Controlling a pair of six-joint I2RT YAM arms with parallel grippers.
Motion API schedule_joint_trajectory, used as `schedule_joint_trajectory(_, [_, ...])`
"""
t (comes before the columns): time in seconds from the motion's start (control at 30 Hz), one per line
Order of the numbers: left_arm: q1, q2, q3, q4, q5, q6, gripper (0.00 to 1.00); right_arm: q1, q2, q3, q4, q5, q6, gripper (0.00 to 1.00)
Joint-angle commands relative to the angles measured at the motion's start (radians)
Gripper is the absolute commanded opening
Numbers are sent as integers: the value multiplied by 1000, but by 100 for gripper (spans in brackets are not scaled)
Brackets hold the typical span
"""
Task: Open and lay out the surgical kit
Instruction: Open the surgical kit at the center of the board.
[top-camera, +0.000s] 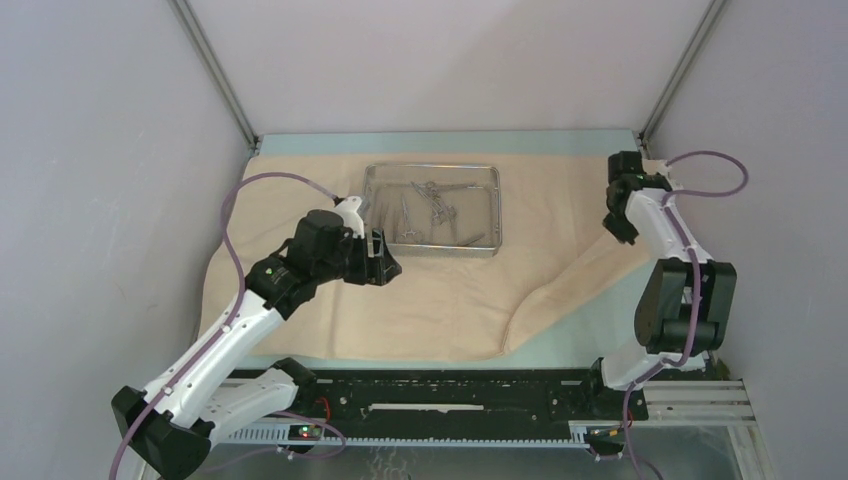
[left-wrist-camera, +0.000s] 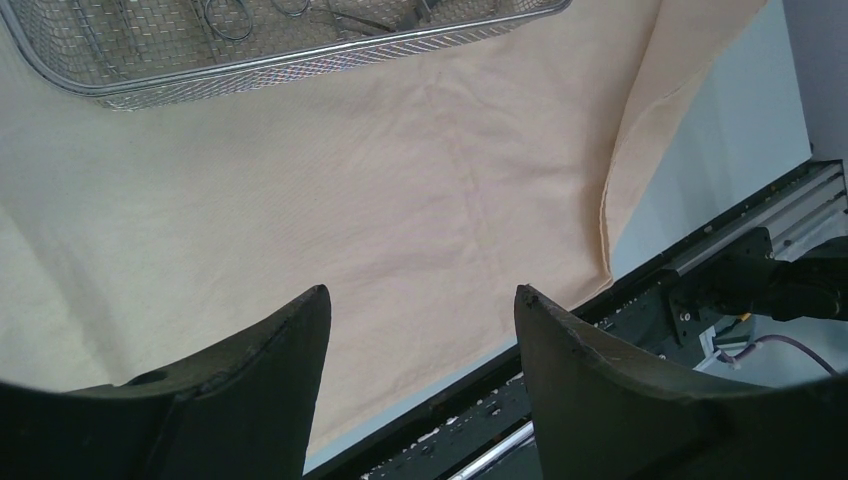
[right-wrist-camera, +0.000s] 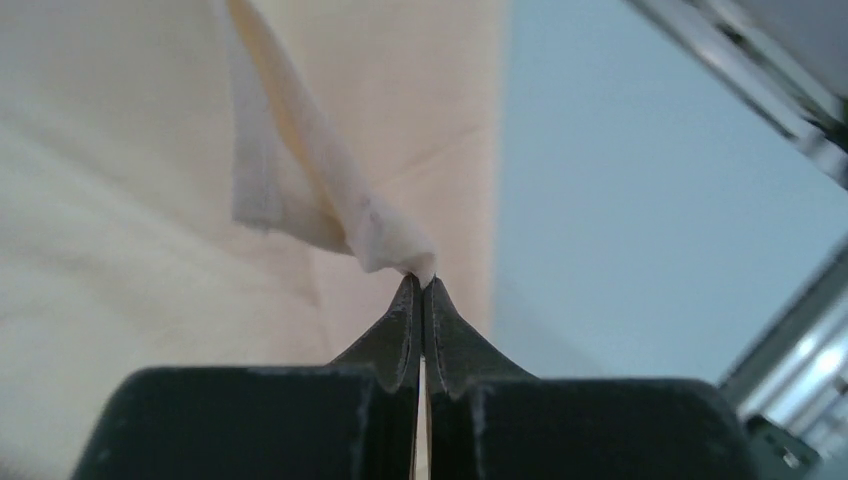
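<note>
The beige wrapping cloth (top-camera: 440, 290) of the surgical kit lies spread over the table. On it at the back stands the steel mesh tray (top-camera: 492, 205) with several ring-handled instruments (top-camera: 432, 205) inside. My left gripper (top-camera: 385, 258) hovers open over the cloth just in front of the tray's left end, nothing between its fingers (left-wrist-camera: 290, 350). My right gripper (top-camera: 618, 228) is at the cloth's right edge, shut on a pinched corner of the cloth (right-wrist-camera: 390, 245); the fabric rises in a fold from the shut fingertips (right-wrist-camera: 408, 300).
The cloth's front right part is folded back (top-camera: 560, 290), baring the pale blue table (top-camera: 570, 335). A black rail (top-camera: 450, 395) runs along the near edge between the arm bases. Grey walls close in left, right and back.
</note>
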Motion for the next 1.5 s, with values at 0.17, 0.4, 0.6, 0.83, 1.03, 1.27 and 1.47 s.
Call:
schedule_joint_trajectory(0.17, [-4, -39, -25, 34, 59, 12, 72, -128, -236, -121, -292, 216, 182, 0])
schedule_joint_trajectory(0.4, [-3, -59, -53, 50, 75, -3, 72, -312, -422, -217, -360, 221, 174, 0])
schedule_joint_trajectory(0.6, [-4, -69, -66, 64, 106, -11, 72, -451, -470, -221, -359, 248, 113, 0])
schedule_joint_trajectory(0.83, [-4, -82, -79, 70, 114, -17, 72, -525, -425, -221, -332, 249, 77, 10])
schedule_joint_trajectory(1.03, [-4, -81, -88, 66, 98, -25, 72, -541, -441, -201, -272, 194, 6, 44])
schedule_joint_trajectory(1.27, [0, -61, -74, 31, -18, -96, 72, -329, -491, -167, -173, -35, -70, 83])
schedule_joint_trajectory(1.47, [55, -3, -72, 48, -109, -197, 74, 49, -430, -171, -37, -136, 8, 96])
